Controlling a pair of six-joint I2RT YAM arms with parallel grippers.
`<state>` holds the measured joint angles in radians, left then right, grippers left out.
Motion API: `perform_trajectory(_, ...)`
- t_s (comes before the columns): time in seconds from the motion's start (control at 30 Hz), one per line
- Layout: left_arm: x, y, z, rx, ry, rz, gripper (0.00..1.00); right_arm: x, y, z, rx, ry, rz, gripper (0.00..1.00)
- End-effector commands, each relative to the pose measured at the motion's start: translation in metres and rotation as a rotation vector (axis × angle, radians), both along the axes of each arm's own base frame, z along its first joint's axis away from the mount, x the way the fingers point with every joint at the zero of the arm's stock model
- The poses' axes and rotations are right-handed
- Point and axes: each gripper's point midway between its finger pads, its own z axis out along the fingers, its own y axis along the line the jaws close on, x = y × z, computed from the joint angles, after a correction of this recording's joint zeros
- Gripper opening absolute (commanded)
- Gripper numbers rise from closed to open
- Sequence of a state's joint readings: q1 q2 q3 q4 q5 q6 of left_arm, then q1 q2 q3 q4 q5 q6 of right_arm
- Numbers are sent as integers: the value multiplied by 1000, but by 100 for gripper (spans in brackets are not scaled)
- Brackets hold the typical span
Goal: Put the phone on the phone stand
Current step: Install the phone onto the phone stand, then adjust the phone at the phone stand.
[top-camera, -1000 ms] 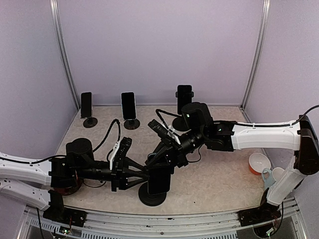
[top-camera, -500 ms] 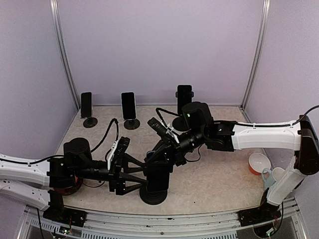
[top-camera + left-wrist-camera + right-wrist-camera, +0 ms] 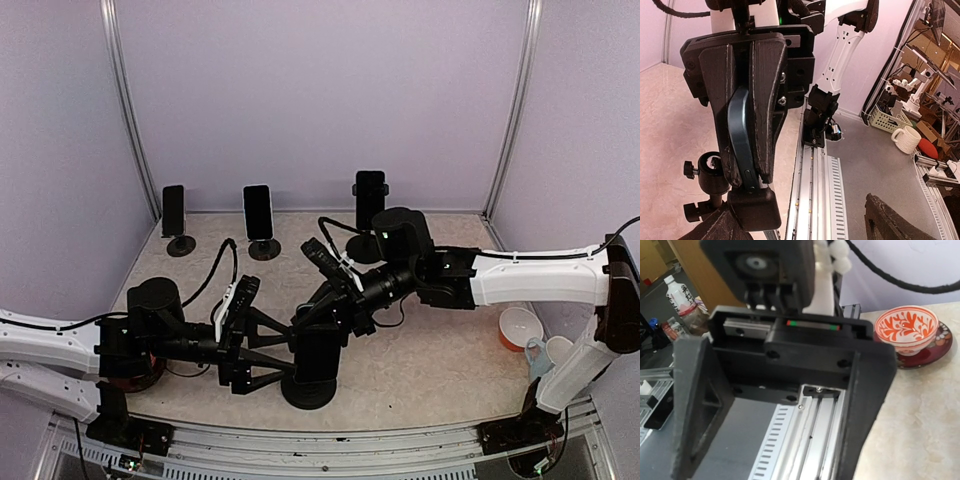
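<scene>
Left gripper [image 3: 290, 360] has spread wide | left wrist view only: right gripper [image 3: 747, 175] pinches phone [image 3: 739, 135]

A robotics lab, seemingly: plain lilac panels [image 3: 320, 100] and aluminium posts [image 3: 127, 110] box the worktop [image 3: 440, 360], with other rigs [image 3: 912, 92] blurred beyond.

The dark phone [image 3: 739, 132] stands upright and edge-on (only its slim blue-grey side shows), pinched from above in the right gripper [image 3: 747, 180], its lower end meeting the black phone stand [image 3: 752, 212] just beneath, between the left gripper's [image 3: 802, 222] spread fingers.
</scene>
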<state>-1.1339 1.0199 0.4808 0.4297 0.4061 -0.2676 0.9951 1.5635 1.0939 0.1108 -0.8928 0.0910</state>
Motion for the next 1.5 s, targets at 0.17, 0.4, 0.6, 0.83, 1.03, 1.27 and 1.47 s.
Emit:
perform_trajectory(0.17, 2, 8, 11, -43, -19, 28, 98, 22, 0, -44, -152, -10, -112, 9)
perform_trajectory(0.4, 12, 23, 14, -70, -15, 95, 99, 19, 0, -35, -140, 16, -99, 35)
perform_trajectory(0.6, 17, 29, 11, -75, -2, 123, 99, 20, 0, -26, -126, 23, -118, 54)
perform_trajectory(0.83, 17, 29, 9, -73, 2, 126, 99, 16, -4, 2, -71, 36, -121, 78)
perform_trajectory(1.03, 20, 28, 7, -66, 7, 139, 99, 12, -16, 28, -26, 20, -151, 80)
perform_trajectory(1.27, 29, 23, 3, -41, 23, 172, 99, 12, -38, 44, -13, 0, -246, 82)
perform_trajectory(1.47, 32, 15, 3, -30, 37, 174, 95, 14, -58, 28, -59, -4, -349, 82)
